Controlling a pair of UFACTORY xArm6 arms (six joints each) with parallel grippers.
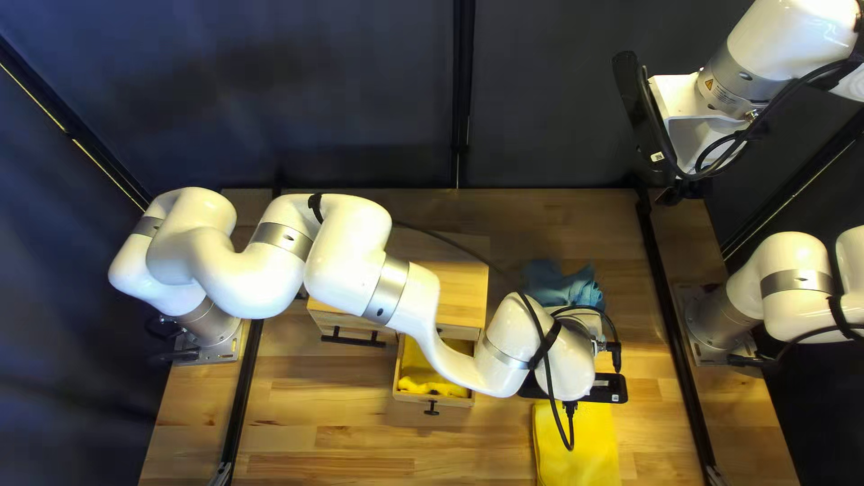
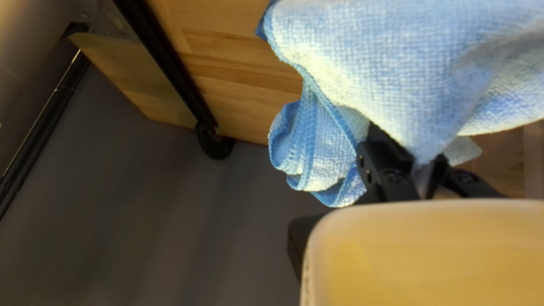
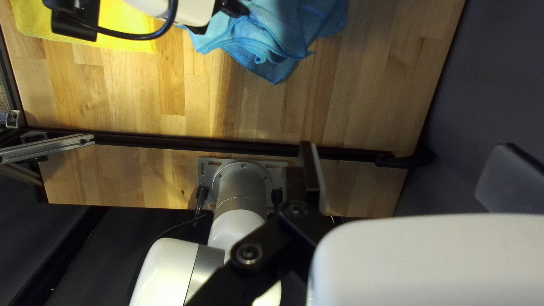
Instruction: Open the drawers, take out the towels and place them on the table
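— Where's the blue towel [image 1: 567,287]?
— Right of the chest [image 1: 466,283], draped over the left gripper [image 2: 418,172]; can't tell whether that pinches it.
— Right gripper [image 3: 312,174]?
— Spread, well right of the chest.

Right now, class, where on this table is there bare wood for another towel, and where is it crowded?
Bare: the table at its near left, between the open drawer and the left rail; also the far strip behind the cabinet. Crowded: right of the drawer, where the blue towel, left arm and laid-out yellow towel sit close.
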